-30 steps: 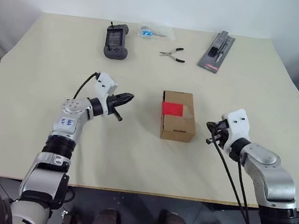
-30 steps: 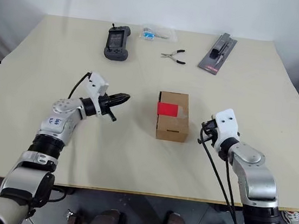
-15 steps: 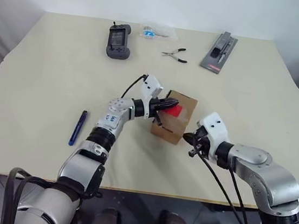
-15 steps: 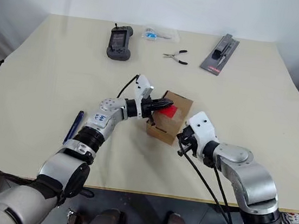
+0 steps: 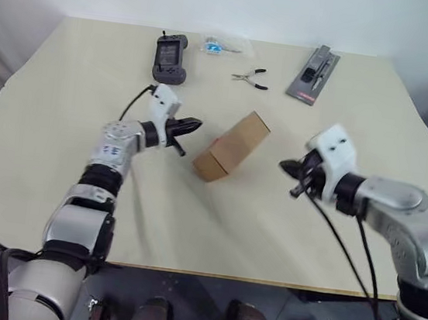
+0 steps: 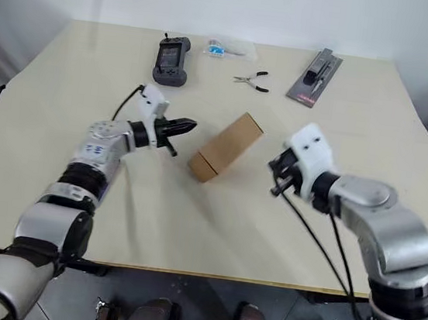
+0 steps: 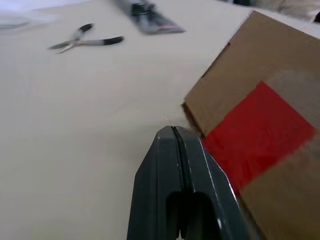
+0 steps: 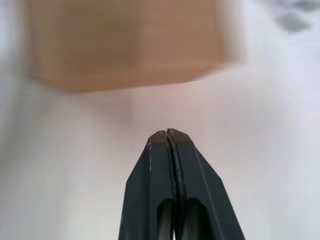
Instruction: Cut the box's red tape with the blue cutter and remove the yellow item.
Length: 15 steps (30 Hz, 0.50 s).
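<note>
The brown box (image 5: 231,146) lies tipped over and slanted at the table's middle, with plain cardboard faces towards the head camera. Its red tape (image 7: 255,135) faces my left gripper (image 5: 193,125), which is shut and empty just left of the box, pointing at the taped face. A hand's width right of the box, my right gripper (image 5: 286,168) hovers above the table, shut on nothing; its wrist view has the box (image 8: 125,45) ahead of the fingers. The blue cutter and the yellow item are out of view.
Along the far edge lie a black handheld device (image 5: 168,48), a clear bag with a blue item (image 5: 216,45), black-handled pliers (image 5: 249,77) and a grey packaged tool (image 5: 313,65). Bare table (image 5: 213,230) spreads in front of the box.
The box has tipped over and swung round, so its red tape no longer faces up. My left gripper has drawn back left off the box. My right gripper has risen and moved farther across the table.
</note>
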{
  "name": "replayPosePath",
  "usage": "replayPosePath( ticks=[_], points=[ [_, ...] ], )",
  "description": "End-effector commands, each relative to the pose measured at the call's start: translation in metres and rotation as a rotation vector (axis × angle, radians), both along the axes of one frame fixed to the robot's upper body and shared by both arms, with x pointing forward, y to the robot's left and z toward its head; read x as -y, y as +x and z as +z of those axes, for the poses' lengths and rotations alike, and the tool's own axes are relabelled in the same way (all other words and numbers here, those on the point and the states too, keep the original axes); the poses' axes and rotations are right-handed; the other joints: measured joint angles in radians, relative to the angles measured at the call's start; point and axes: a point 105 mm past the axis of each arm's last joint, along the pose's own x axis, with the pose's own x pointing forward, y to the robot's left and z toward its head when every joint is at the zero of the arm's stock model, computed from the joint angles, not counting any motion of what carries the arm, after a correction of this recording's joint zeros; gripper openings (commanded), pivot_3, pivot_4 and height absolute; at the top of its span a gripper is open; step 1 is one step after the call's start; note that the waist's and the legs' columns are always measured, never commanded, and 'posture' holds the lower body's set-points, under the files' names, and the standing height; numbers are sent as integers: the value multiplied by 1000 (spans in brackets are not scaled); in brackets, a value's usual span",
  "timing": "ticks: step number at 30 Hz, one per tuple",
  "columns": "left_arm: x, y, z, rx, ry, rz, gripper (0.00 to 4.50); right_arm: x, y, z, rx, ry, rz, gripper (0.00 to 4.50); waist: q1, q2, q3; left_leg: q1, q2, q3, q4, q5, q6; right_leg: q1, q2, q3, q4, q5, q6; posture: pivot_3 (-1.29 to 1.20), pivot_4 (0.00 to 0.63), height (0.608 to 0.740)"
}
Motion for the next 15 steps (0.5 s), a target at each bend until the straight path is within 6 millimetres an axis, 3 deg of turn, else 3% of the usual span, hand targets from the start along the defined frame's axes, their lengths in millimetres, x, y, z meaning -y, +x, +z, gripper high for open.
replayPosePath(
  ticks=[1, 4, 7, 11, 15],
  points=[
    [0, -9, 11, 36, -13, -25, 0, 17, 22, 4, 70, -57, -46, 43, 4, 0, 0, 0, 0, 0, 0, 0, 0, 0, 0, 0, 0, 0, 1, 0, 150, 740],
    [1, -17, 13, 51, -3, -38, 0, 19, 43, 4, 118, -112, -54, 43, 3, 0, 0, -1, 0, 0, 1, 0, 0, 0, 0, 0, 0, 1, 1, 0, 150, 740],
    [9, -17, 24, 73, -72, -19, 0, 8, 56, 15, 161, -85, -28, 43, -1, -1, 0, -2, 0, 0, 1, 0, 0, 0, 0, 0, 0, 1, 1, 0, 150, 740],
    [32, -19, 30, 105, -73, -75, 0, -6, 63, 20, 174, -44, 3, 43, -4, -1, 0, -2, 0, 0, 2, 0, 0, 0, 0, -1, 0, 1, 1, 0, 150, 740],
    [69, -34, 51, 117, -125, -240, 0, -15, 58, 14, 162, -30, 44, 43, -2, -1, 0, -2, 0, 0, 1, 0, 0, 0, 0, -1, 0, 1, 2, 0, 150, 740]
  ],
)
